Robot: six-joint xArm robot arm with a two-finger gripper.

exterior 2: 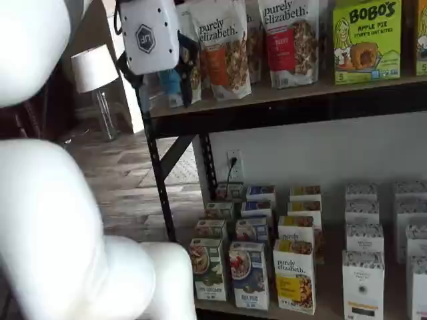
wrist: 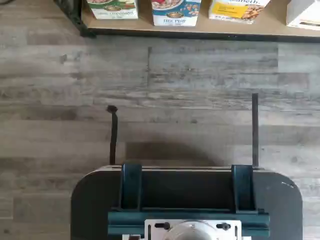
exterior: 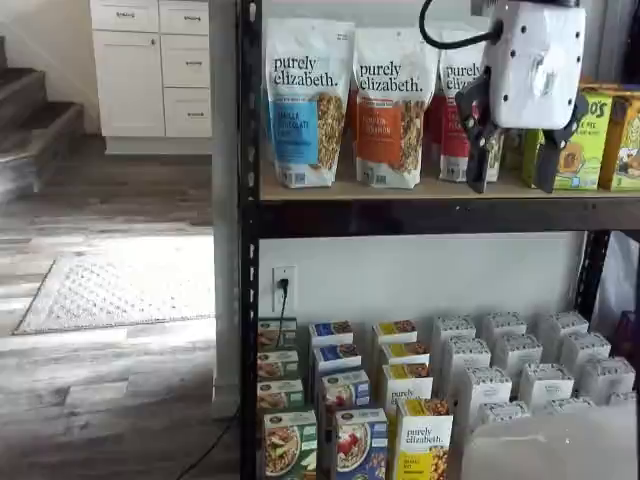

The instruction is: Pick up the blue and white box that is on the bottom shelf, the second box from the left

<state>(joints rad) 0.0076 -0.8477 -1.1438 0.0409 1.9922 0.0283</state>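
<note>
The blue and white box (exterior: pixel 360 445) stands upright at the front of the bottom shelf (exterior 2: pixel 220 310), between a green-fronted box (exterior: pixel 288 445) and a yellow "purely elizabeth" box (exterior: pixel 423 440). It shows in both shelf views (exterior 2: pixel 248 273) and partly in the wrist view (wrist: pixel 176 11). More blue boxes stand in a row behind it. My gripper (exterior: pixel 513 165) hangs high up in front of the upper shelf, far above the box, and also shows in a shelf view (exterior 2: pixel 163 93). A plain gap shows between its two black fingers and nothing is in them.
Granola bags (exterior: pixel 305 100) and Bobo's boxes (exterior 2: pixel 367 40) stand on the upper tan board. White boxes (exterior: pixel 515 355) fill the right of the bottom shelf. A black rack post (exterior: pixel 250 240) stands at the left. The dark mount with teal brackets (wrist: pixel 187 195) shows over the wood floor (wrist: pixel 150 90).
</note>
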